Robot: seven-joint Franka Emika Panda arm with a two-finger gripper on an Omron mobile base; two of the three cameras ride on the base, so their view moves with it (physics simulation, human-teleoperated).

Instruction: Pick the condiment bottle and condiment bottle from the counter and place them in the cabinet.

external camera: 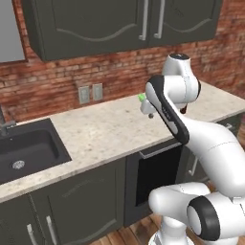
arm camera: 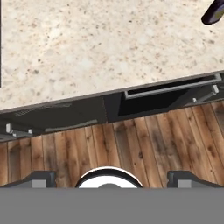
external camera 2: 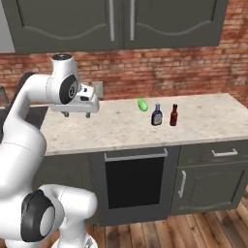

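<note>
Speckled stone surface (external camera 2: 203, 118), brick behind. Hand (external camera 2: 77, 115) spread, empty, well apart from blue bottle (external camera 2: 157, 115) and red bottle (external camera 2: 174, 115). Likely light, rigid, slick; best pinched mid-body.

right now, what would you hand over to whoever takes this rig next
Gripper: open, empty, hovering over the floor in front of the counter, well left of the bottles.
Things: blue-labelled condiment bottle and red-capped dark condiment bottle stand upright side by side on the counter, apart; a green item lies to their left, a little farther back.
Cabinet doors overhead are shut.
Done: nothing.
Left: open the cabinet, then pick and place both bottles inside.
</note>
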